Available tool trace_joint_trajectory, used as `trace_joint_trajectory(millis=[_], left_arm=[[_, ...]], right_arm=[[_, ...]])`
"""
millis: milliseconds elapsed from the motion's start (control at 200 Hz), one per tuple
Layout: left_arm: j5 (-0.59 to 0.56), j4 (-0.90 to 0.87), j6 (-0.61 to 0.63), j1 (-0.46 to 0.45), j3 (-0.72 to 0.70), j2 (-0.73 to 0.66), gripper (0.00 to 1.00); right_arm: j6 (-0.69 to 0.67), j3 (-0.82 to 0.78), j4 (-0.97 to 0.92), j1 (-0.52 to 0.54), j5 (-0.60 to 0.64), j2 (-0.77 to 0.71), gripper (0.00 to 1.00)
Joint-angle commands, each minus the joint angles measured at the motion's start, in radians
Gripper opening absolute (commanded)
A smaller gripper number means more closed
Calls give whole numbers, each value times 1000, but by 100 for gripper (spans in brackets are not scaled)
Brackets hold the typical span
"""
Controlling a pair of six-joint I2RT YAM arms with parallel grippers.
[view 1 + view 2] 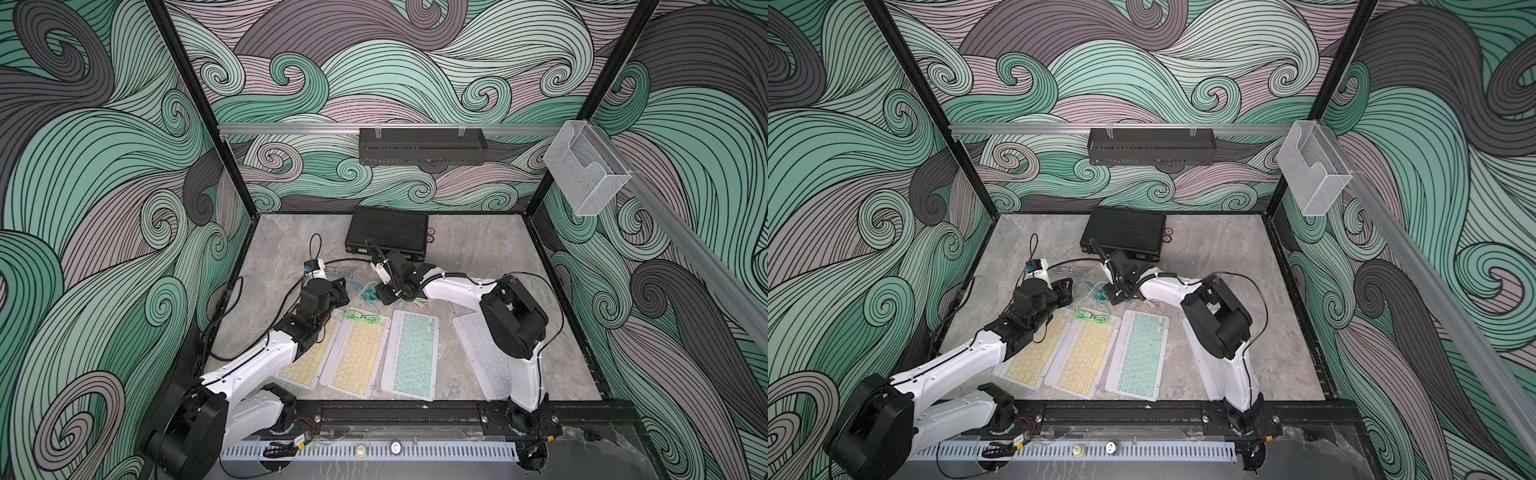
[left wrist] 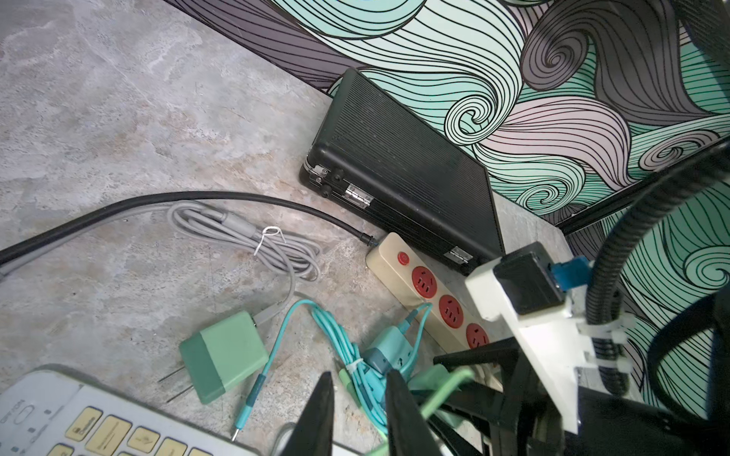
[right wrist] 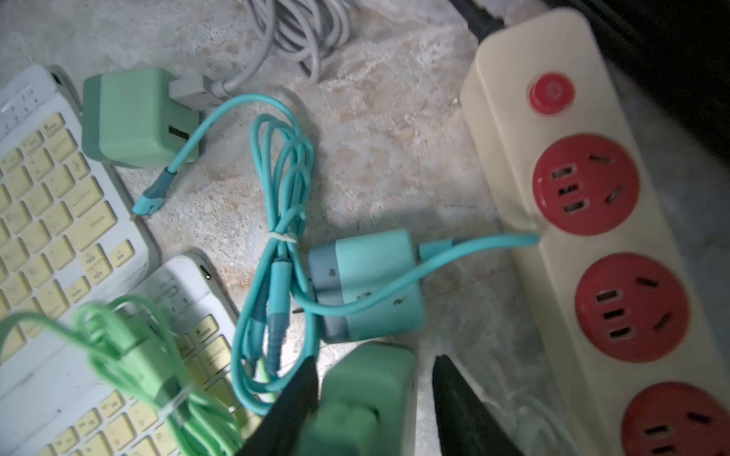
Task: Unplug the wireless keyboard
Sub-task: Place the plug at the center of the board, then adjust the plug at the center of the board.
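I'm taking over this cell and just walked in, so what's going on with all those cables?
It's an unplugging job. The right gripper straddles a green charger beside the power strip, jaws loose around it. The left gripper hovers nearly shut close by, holding nothing. A teal charger lies on the table, off the strip.

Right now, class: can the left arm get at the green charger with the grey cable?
Probably yes: the green charger lies uncovered on bare table close to the left gripper; only a teal cable trails past its side.
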Motion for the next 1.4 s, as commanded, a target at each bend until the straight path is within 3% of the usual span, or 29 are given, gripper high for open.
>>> trace_joint_trajectory(millis=[0,135,305,630,851,1391], left_arm=[[13,14,15,5,47,5,25],[9,10,17,4,48,2,25],[3,9,16,5,46,2,25],[-23,-1,2,7,42,-6,25],[-116,-20,-29,18,3,-76,29],[-148,-15,-48,30,-16,-101,32]], right_arm=[[-51,54,-80,-5,6,-8,62],[-78,94,-128,-6,40,-38,65],[-60,60,-118,-4,18,-107,61],[-55,-381,296,147,124,-351,58],[-67,-472,413,227,181,-297,57],[-100,-281,380,254,346,-62,58]])
